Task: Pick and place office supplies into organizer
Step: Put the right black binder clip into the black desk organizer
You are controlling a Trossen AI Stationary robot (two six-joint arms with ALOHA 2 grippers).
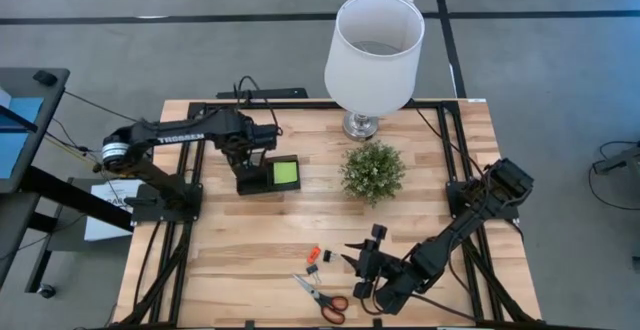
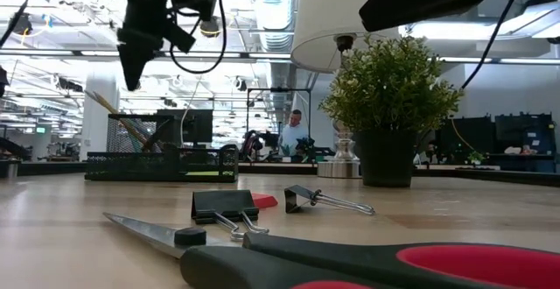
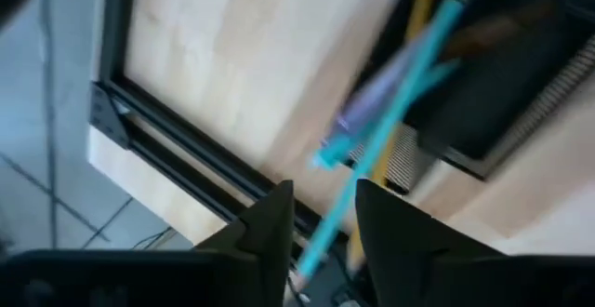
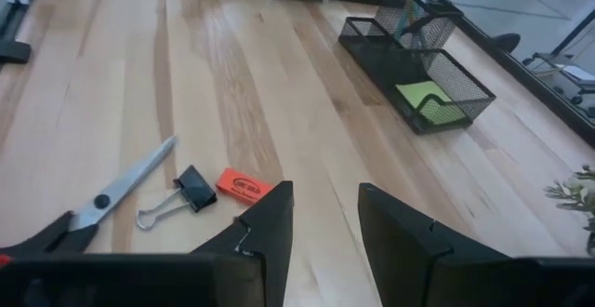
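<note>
Teal pen (blurred) lies between the left tool's parted fingers.

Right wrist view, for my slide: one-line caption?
Open right pincer hovers above scissors, black clip and orange eraser, organizer beyond.

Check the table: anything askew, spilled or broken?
Nothing spilled or broken. The scissors and two binder clips lie loose near the front edge, outside the organizer. The teal pen slants in its pen compartment. Plant and lamp stand upright.
</note>
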